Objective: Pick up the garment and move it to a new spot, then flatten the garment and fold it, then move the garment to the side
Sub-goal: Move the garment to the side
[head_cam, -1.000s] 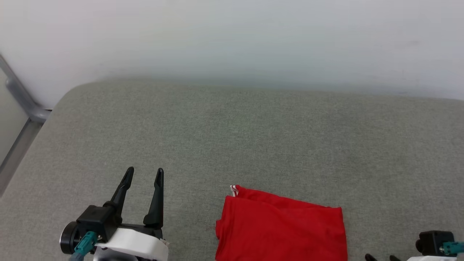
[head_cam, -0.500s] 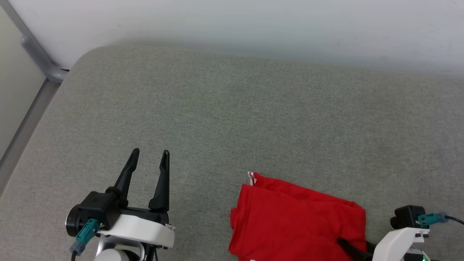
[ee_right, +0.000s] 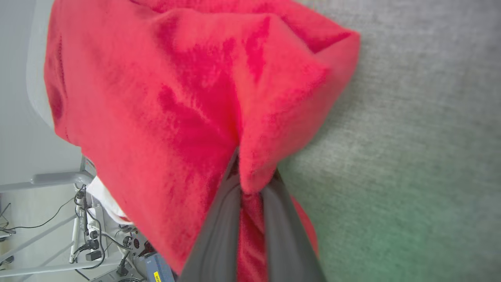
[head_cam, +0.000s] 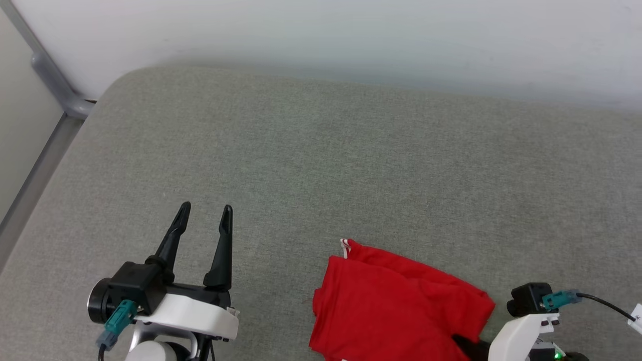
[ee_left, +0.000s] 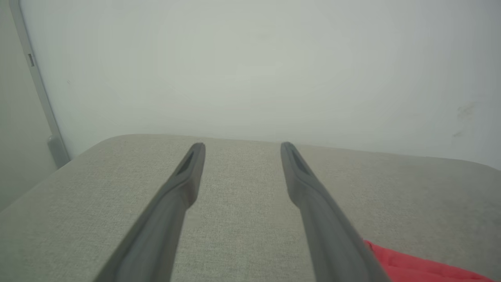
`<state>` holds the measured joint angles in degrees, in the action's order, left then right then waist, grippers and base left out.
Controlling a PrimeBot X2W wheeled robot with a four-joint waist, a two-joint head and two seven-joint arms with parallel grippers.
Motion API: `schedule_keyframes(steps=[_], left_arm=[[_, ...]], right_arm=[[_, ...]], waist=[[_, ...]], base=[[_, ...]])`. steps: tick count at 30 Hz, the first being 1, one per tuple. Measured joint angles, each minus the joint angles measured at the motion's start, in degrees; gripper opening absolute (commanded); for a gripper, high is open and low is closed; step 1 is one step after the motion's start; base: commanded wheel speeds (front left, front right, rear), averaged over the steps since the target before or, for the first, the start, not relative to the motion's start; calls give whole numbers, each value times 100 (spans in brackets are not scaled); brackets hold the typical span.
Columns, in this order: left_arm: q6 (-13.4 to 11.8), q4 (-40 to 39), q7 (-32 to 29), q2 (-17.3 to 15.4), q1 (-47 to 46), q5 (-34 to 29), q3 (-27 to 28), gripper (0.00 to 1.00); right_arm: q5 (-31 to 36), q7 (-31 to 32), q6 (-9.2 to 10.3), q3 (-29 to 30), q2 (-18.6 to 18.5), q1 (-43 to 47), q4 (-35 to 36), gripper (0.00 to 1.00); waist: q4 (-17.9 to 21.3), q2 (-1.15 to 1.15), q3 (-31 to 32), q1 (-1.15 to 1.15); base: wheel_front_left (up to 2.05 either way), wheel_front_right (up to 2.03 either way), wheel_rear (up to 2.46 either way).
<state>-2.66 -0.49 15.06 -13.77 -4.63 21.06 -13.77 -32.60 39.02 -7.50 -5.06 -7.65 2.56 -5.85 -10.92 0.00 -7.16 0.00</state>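
Observation:
The folded red garment [head_cam: 396, 306] lies at the near edge of the grey cushioned surface [head_cam: 351, 170], a bit of white striped trim showing at its far left corner. My right gripper [head_cam: 464, 343] is shut on the garment's right edge, and in the right wrist view the red cloth [ee_right: 176, 98] bunches up between the two dark fingers [ee_right: 219, 227]. My left gripper [head_cam: 205, 213] stands open over bare cushion to the left of the garment, nothing between its fingers [ee_left: 184, 184]. A red corner of the garment [ee_left: 411, 264] shows at the lower right of the left wrist view.
A pale wall [head_cam: 351, 35] runs behind the cushion. A grey metal frame bar [head_cam: 50, 85] stands at the far left corner. Past the cushion's near edge, the right wrist view shows cables and equipment [ee_right: 90, 243] on the floor.
My right gripper has come in from the lower right and closed on the garment's right edge, bunching and dragging it slightly left. The head camera tilted down between the earliest frame and now.

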Motion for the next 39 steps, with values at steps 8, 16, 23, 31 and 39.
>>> schedule_keyframes(steps=[8,16,23,31,39], left_arm=[[44,-160,1,1,154,-144,52,100],[64,-364,-18,-118,213,-221,29,100],[163,-705,-100,-278,-158,-327,-11,100],[421,-1060,-314,-516,-954,-475,-135,100],[601,-1214,-380,-568,-1605,-530,-265,100]], right_arm=[[737,3,-2,149,-244,15,349,0],[1161,92,-2,534,-527,-65,465,0],[1338,-261,-1,689,-627,-959,274,0],[1951,-781,-2,1488,-646,-2164,-193,0],[2696,-868,-4,2495,-989,-3161,-636,0]], waist=[[494,0,208,0],[1381,0,202,0],[2199,0,-194,0],[2649,0,-1223,1],[2723,0,-2220,1]], base=[[0,0,0],[0,0,0],[0,0,0],[0,0,0],[0,0,0]])
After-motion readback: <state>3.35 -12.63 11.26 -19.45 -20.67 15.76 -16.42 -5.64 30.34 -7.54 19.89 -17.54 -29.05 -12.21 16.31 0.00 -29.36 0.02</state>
